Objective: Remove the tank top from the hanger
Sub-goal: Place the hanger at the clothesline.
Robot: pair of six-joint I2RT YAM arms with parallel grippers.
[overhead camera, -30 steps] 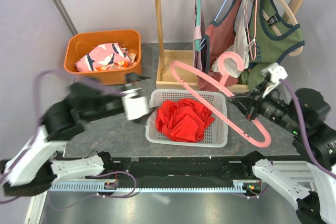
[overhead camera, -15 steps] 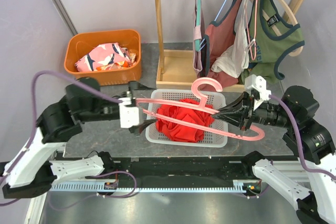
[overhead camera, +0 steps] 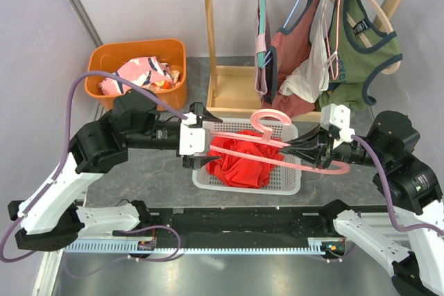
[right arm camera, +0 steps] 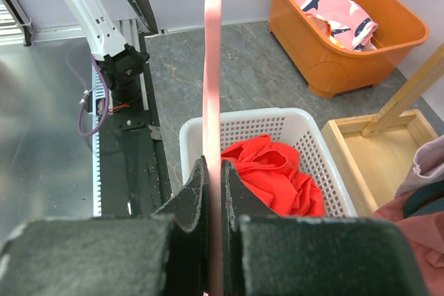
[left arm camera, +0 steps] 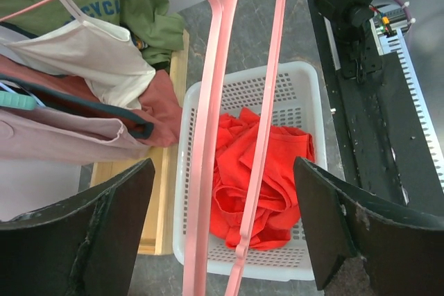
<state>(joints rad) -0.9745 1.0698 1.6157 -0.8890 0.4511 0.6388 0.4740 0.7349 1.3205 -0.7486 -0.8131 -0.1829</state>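
Note:
The red tank top [overhead camera: 239, 164] lies crumpled in the white basket [overhead camera: 243, 188], off the hanger. The bare pink hanger [overhead camera: 266, 117] hangs level high above the basket. My right gripper [overhead camera: 306, 152] is shut on the hanger's right end; in the right wrist view its jaws [right arm camera: 214, 171] pinch the pink bar [right arm camera: 212, 46] over the tank top [right arm camera: 277, 171]. My left gripper [overhead camera: 201, 145] is open at the hanger's left end. In the left wrist view [left arm camera: 222, 164] the hanger's two bars [left arm camera: 208, 102] pass between the wide-apart fingers [left arm camera: 76, 233] without touching them, above the tank top [left arm camera: 277, 164].
An orange bin [overhead camera: 111, 57] with patterned clothes stands at the back left. A wooden rack [overhead camera: 236, 91] behind the basket holds several garments on hangers, among them a green tank top [overhead camera: 368, 39]. The arms' base rail runs along the near edge.
My right gripper swung the hanger down and left until it lay level over the basket. My left arm moved right, and its open jaws now straddle the hanger's left end.

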